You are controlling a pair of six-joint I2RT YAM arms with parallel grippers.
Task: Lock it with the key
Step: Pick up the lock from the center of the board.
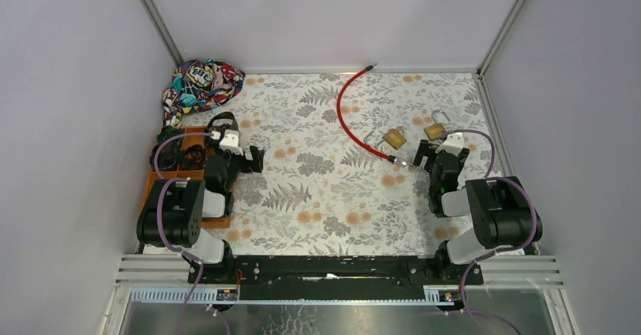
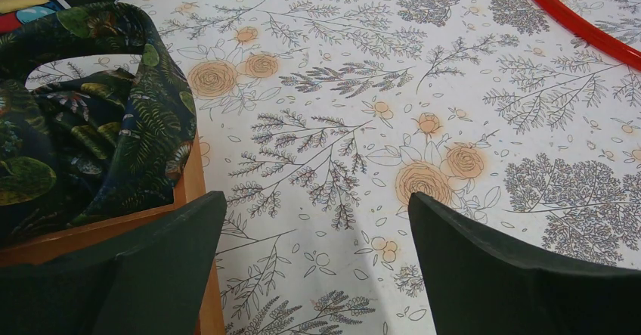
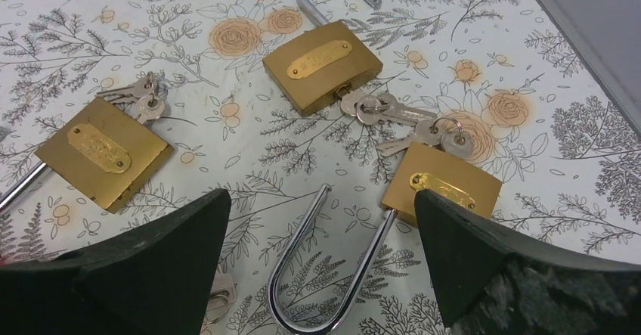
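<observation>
Right gripper [image 3: 319, 203], spread wide and empty, is hovering just short of the nearest brass padlock [image 3: 441, 187].

It is sitting far nearer the locks than the left gripper [image 2: 317, 206], which is also gaping wide and empty across the flower-printed table [image 1: 317, 191], just beside an orange wooden tray [image 2: 195, 172] that is holding dark leaf-patterned cloth [image 2: 91, 123]. That nearest lock is lying ahead of the right finger, its long axis running diagonally and its open steel shackle [image 3: 298, 237] looping back between the fingers. A second brass padlock [image 3: 321, 66] and a third brass padlock [image 3: 102, 153] are lying beyond. Small silver keys [image 3: 446, 134] are resting against the nearest lock's far end, perhaps ringed to one in its keyhole; that part is hidden.
</observation>
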